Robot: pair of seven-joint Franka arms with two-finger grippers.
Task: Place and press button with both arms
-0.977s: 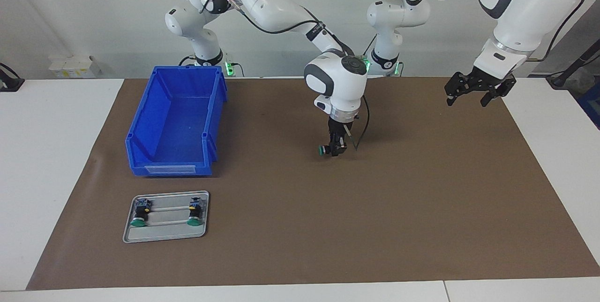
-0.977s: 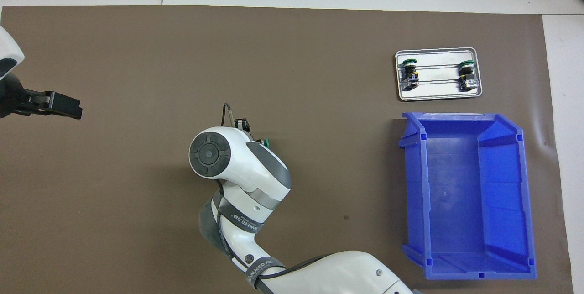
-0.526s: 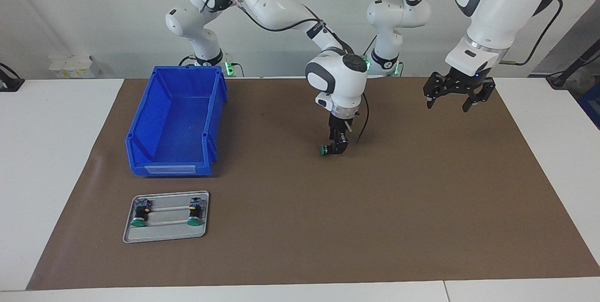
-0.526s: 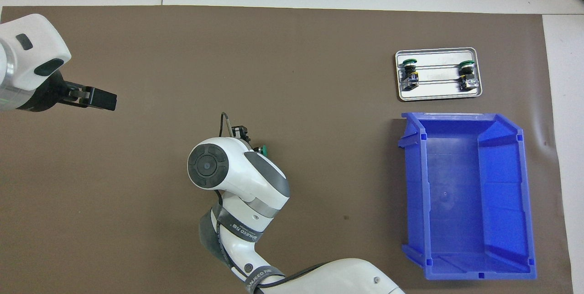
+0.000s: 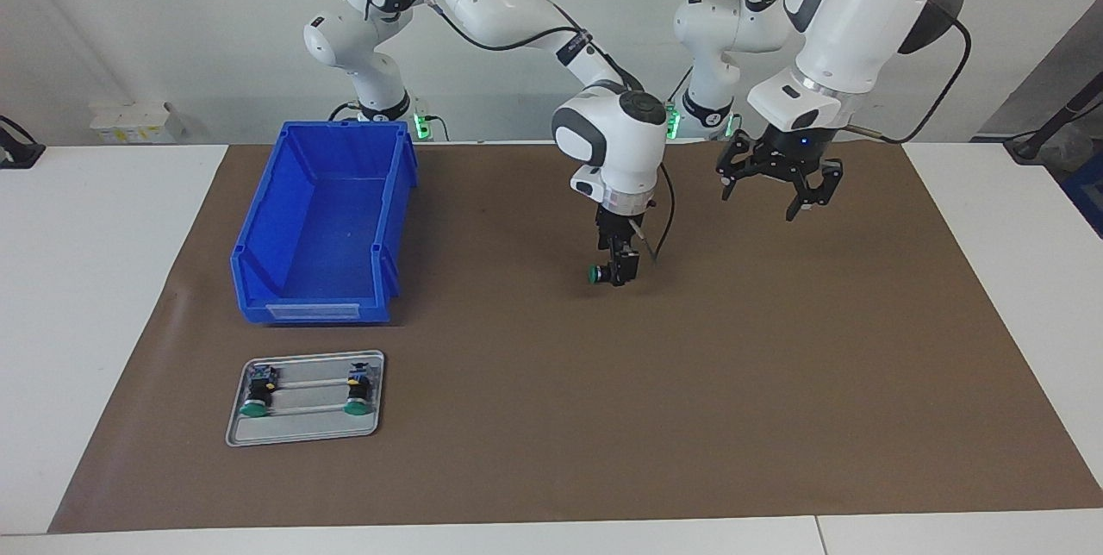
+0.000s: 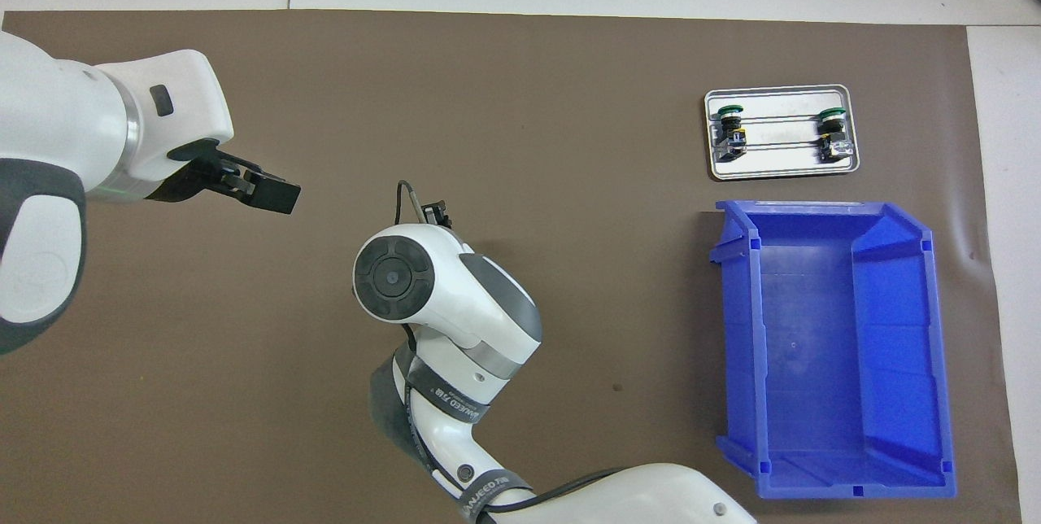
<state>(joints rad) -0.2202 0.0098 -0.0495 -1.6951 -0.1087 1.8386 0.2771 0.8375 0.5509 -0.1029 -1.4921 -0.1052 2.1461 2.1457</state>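
Observation:
My right gripper [image 5: 617, 273] is open at the button [image 5: 595, 274], which is on its side, green cap toward the right arm's end, low over the middle of the brown mat. I cannot tell if it touches the mat. In the overhead view my right wrist [image 6: 392, 276] hides the button. My left gripper [image 5: 780, 193] is open and empty in the air over the mat, beside the right wrist toward the left arm's end. It also shows in the overhead view [image 6: 275, 195]. Two twin buttons [image 5: 256, 407] [image 5: 355, 405] lie on a metal tray [image 5: 303, 433].
A blue bin [image 5: 258, 279] stands empty toward the right arm's end, also in the overhead view [image 6: 736, 329]. The metal tray [image 6: 781, 172] with its two buttons [image 6: 729, 111] [image 6: 831, 114] lies farther from the robots than the bin.
My left arm has swung in from the left arm's end toward the table's middle and the right gripper. My right gripper has stayed nearly still and has opened at the button.

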